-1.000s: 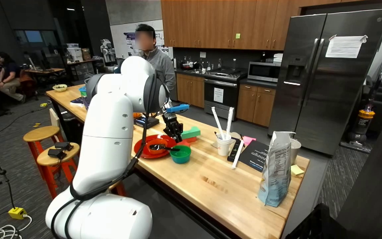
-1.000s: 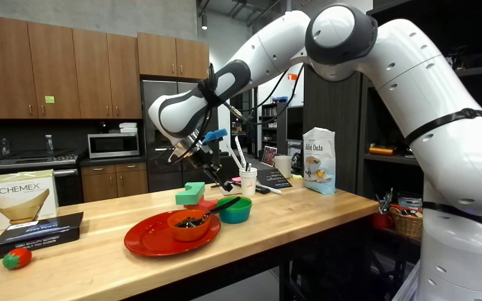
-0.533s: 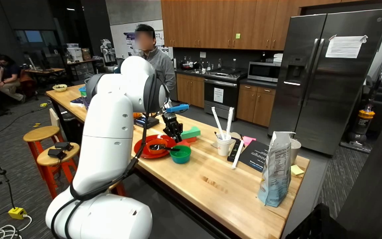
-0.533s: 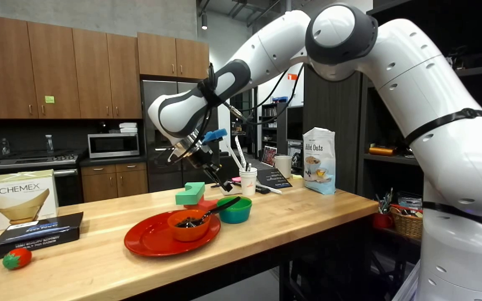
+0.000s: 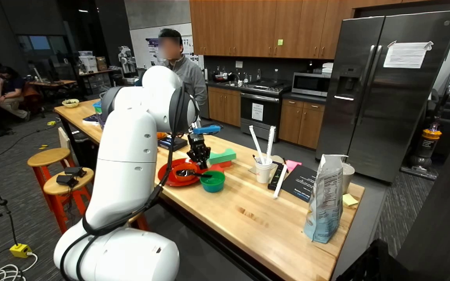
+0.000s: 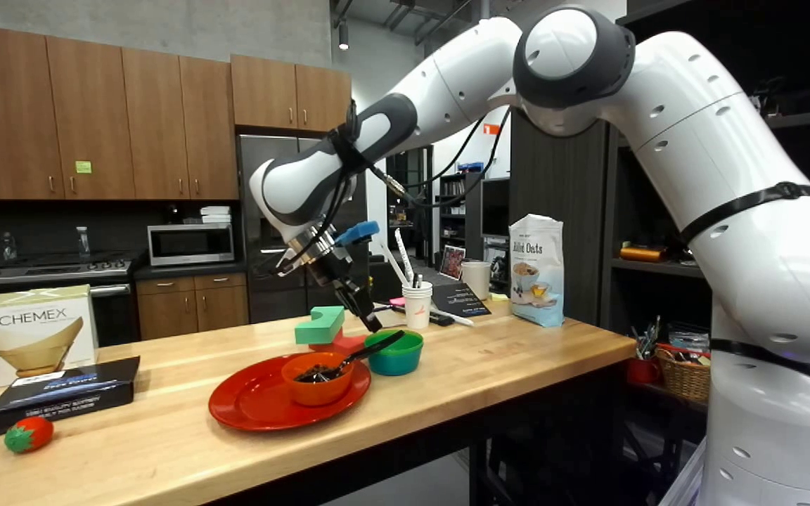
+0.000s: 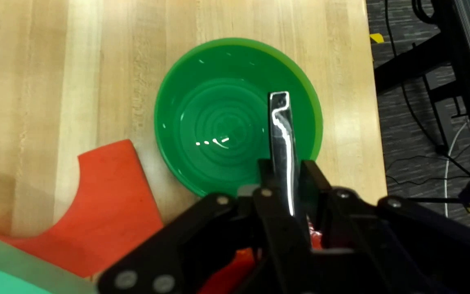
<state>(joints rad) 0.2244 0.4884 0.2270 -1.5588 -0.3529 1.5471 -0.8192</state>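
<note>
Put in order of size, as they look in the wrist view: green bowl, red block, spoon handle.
From largest, by visible area:
1. Green bowl
2. Red block; partly hidden, so full size is unsure
3. Spoon handle

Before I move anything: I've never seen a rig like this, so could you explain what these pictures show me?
The white jointed robot arm ends in a black two-fingered hand. Two wide pictures come from cameras standing apart from it; the close-up is taken from its wrist, looking down.

On the pale wooden table, a round red plate carries a round orange bowl, plastic-looking, with dark bits inside. A shiny black spoon-like utensil leans in that bowl, its handle reaching over a round green plastic-looking bowl. Close by, a green notched block rests on a red block.

Nothing appears held: the hand hovers above the handle, its fingers standing apart on either side in the wrist view.
</note>
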